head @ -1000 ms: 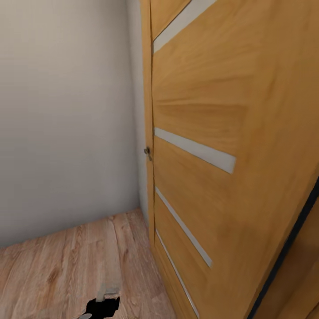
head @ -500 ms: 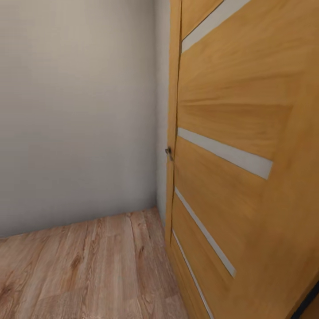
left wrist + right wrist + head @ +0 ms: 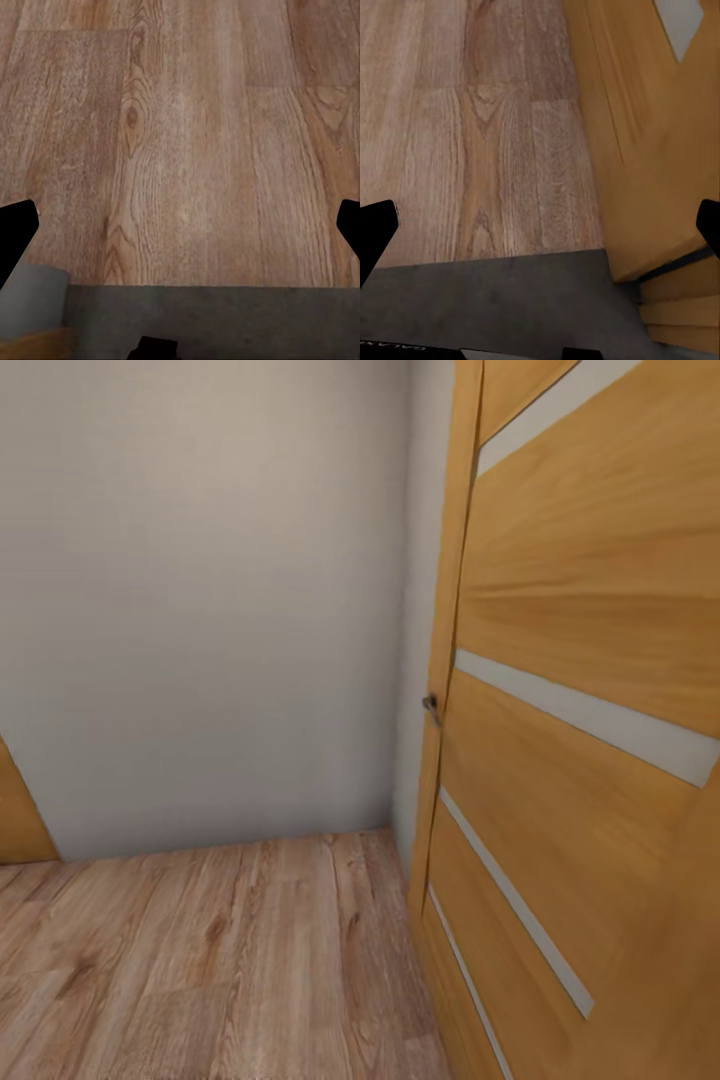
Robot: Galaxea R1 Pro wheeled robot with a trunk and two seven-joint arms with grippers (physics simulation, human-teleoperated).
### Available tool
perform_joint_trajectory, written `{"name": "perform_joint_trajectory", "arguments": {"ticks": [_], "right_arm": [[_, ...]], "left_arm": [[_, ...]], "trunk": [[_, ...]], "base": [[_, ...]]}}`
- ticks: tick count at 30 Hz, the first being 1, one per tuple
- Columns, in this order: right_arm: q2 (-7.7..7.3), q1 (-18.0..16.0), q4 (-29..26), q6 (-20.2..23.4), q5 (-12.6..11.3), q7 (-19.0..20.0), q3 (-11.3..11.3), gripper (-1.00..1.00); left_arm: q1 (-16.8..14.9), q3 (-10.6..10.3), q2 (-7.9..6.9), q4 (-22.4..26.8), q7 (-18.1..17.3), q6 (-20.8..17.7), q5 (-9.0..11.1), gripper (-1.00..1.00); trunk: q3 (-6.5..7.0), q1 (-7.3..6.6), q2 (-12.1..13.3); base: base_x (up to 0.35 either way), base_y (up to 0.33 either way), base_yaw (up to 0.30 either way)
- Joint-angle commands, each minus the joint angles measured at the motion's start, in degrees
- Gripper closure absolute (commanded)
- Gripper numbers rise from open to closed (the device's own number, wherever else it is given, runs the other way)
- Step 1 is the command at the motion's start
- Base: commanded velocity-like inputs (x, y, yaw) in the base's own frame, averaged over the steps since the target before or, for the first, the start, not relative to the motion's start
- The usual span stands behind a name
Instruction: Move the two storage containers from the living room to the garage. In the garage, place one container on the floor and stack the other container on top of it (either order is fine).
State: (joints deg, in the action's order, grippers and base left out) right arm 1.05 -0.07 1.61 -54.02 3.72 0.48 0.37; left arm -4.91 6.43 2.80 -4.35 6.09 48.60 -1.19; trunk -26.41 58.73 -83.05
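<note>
**A:** Head view: corner of a room. Pale wall [image 3: 200, 610] ahead, light wood plank floor [image 3: 220, 960] below, and a tall honey-coloured wooden door [image 3: 580, 780] with slanted pale strips down the right side. Small metal handle [image 3: 431, 707] on its far edge.

**B:** Containers?

**A:** Not in frame here. Can't tell where they are.

**B:** Hands?

**A:** Left gripper [image 3: 180, 240]: dark fingertips [image 3: 15, 232] sit at opposite edges of its wrist view, spread wide, nothing between them, just planks under it. A dark grey surface [image 3: 210, 315] meets the plank edge right below.

**B:** Right one?

**A:** Right gripper [image 3: 540, 232]: same, fingers [image 3: 375, 232] wide apart, released, holding nothing. It hangs over planks just beside the door's bottom edge; the grey strip is there too.

**B:** Anything else?

**A:** Sliver of another orange-brown panel [image 3: 20, 810] at the floor's far left edge.
</note>
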Motion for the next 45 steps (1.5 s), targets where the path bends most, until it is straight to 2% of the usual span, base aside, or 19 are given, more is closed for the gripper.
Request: {"name": "perform_joint_trajectory", "arguments": {"ticks": [1, 21, 32, 45], "right_arm": [[0.00, 0.0, 0.1, -0.2, 0.1, 0.0, 0.0, -1.00], [0.00, 0.0, 0.1, -0.2, 0.1, 0.0, 0.0, -1.00], [0.00, 0.0, 0.1, -0.2, 0.1, 0.0, 0.0, -1.00], [0.00, 0.0, 0.1, -0.4, 0.2, 0.2, 0.0, -1.00]], "left_arm": [[-0.1, 0.2, 0.01, -0.2, 0.2, -0.6, -0.1, -1.00], [-0.1, 0.2, 0.46, -0.2, 0.4, -1.2, -0.3, -1.00], [-0.1, 0.1, 0.38, -0.2, 0.7, -1.4, -0.3, -1.00], [-0.1, 0.1, 0.37, -0.2, 0.8, -1.4, -0.3, -1.00]], "trunk": [[-0.04, 0.00, 0.0], [-0.04, 0.00, 0.0], [-0.04, 0.00, 0.0], [-0.04, 0.00, 0.0]], "base": [[0.000, 0.000, 0.293], [0.000, 0.000, 0.288], [0.191, -0.015, 0.032], [0.012, -0.001, 0.000]]}}
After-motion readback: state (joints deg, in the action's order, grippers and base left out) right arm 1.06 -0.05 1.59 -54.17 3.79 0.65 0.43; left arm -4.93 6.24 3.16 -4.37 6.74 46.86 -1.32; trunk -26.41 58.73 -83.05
